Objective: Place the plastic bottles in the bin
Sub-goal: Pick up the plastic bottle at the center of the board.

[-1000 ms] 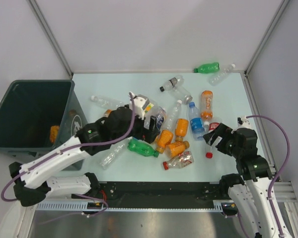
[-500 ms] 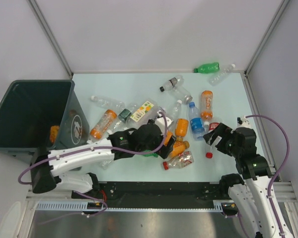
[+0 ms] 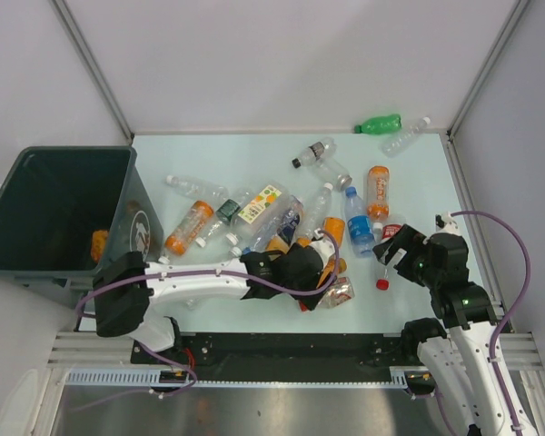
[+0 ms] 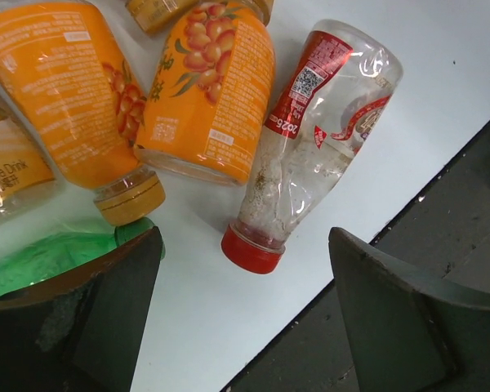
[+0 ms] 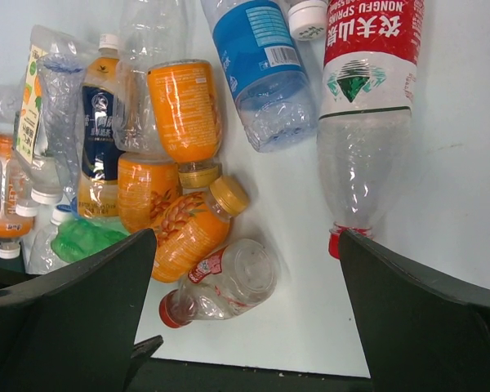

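Closely, orange bottles (image 4: pixel 208 90) beside red-capped bottle (image 4: pixel 310 139), left end effector (image 4: pixel 245 302) overhead

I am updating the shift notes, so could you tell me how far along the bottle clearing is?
Barely started: one orange bottle shows in the bin. In hand: nothing yet; the left gripper is open over a clear red-capped bottle, and the right gripper is open and empty. Left: well over a dozen bottles on the table.
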You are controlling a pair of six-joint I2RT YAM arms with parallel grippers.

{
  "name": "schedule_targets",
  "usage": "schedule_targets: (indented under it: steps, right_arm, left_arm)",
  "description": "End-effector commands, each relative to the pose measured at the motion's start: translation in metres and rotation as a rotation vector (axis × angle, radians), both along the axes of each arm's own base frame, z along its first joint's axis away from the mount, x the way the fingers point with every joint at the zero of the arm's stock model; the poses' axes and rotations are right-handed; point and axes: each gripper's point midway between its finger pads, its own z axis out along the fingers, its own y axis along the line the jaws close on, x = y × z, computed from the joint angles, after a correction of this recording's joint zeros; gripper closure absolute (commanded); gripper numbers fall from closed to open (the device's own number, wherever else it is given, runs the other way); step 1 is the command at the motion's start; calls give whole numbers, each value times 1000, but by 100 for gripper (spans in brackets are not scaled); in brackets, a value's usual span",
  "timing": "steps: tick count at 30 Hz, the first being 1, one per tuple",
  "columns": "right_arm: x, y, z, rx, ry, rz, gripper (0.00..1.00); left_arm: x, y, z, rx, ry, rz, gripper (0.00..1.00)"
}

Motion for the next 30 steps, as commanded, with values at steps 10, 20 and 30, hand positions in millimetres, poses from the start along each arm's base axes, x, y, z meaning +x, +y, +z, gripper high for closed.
schedule_targets:
  steps: [10, 20, 30]
  right_arm:
    - [4, -4, 3, -6, -13, -32, 1]
    - [5, -6, 3, -11, -17, -47, 1]
    - [5, -7, 4, -12, -21, -47, 1]
  left_arm:
    - [-16, -27, -29, -29, 65, -120, 15]
    - [-23, -30, -57, 41, 110, -171, 17]
    - [-27, -28, -66, 65, 133, -183, 36]
